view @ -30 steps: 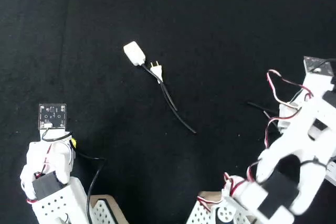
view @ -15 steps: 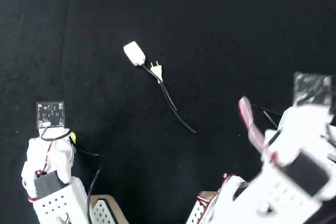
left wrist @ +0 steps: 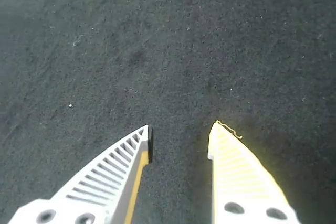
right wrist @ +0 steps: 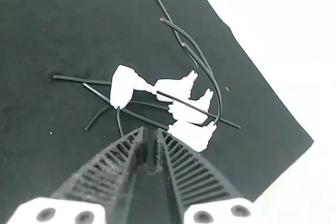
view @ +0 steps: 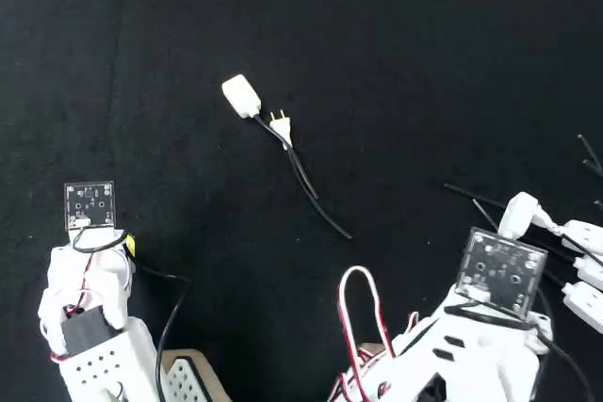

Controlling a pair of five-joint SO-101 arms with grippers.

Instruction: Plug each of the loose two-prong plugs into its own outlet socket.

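Observation:
A white outlet socket [view: 241, 96] lies on the black cloth left of centre. Just beside it is a loose two-prong plug [view: 280, 125], prongs toward the socket, with its black cord [view: 316, 197] trailing toward the near side. More white plug pieces [view: 521, 214] with black cords lie at the right edge. In the right wrist view they form a cluster [right wrist: 178, 103] just beyond my right gripper [right wrist: 150, 134], which is shut with nothing in it. My left gripper [left wrist: 181, 134] stands open over bare cloth, at the near left in the high view.
The black cloth [right wrist: 63, 35] ends close behind the cluster, with a white surface [right wrist: 273, 40] beyond. Thin black cord ends [right wrist: 173, 19] stick out toward that edge. The right arm [view: 471, 345] takes up the near right corner, the left arm [view: 85, 298] the near left.
The right arm has swung from the right edge toward the near side, uncovering the white pieces there. The left arm has barely moved. The socket and plug at centre stay put.

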